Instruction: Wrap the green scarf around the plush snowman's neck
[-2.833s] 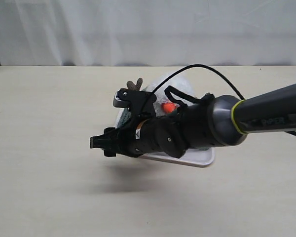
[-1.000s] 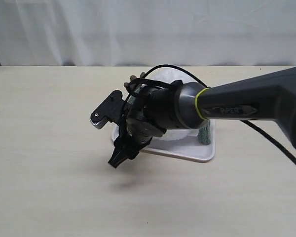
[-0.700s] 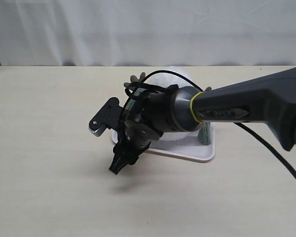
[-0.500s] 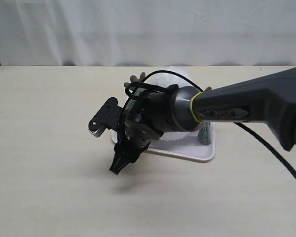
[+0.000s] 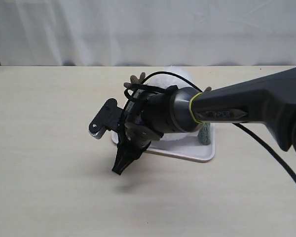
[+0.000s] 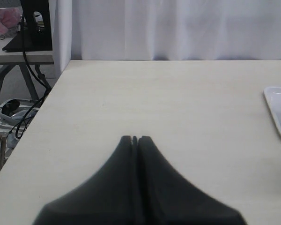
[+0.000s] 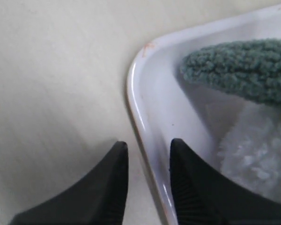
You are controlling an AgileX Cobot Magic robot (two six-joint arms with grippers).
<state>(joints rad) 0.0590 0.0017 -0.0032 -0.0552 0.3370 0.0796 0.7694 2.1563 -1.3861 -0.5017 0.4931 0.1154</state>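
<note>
The green scarf (image 7: 239, 70) lies in the white tray (image 7: 133, 79), one rounded end near the tray's corner and against the white fluff of the plush snowman (image 7: 255, 159). In the exterior view my right arm covers most of the snowman (image 5: 173, 73); a brown twig arm (image 5: 135, 79) and a scarf end (image 5: 204, 133) show, and the neck is hidden. My right gripper (image 5: 119, 170) points down at the tray's near left corner. It (image 7: 147, 147) is open, its fingers astride the tray rim and holding nothing. My left gripper (image 6: 135, 138) is shut and empty over bare table.
The tray (image 5: 197, 154) sits mid-table on the pale wooden tabletop (image 5: 49, 148). A black cable (image 5: 266, 148) trails from the right arm. Beyond the table's edge in the left wrist view stand a side table (image 6: 18, 51) and loose cables on the floor (image 6: 9, 112).
The right wrist has swung from level to pointing down at the tray corner. Over the last second its jaws have narrowed and the tips have shifted slightly.
</note>
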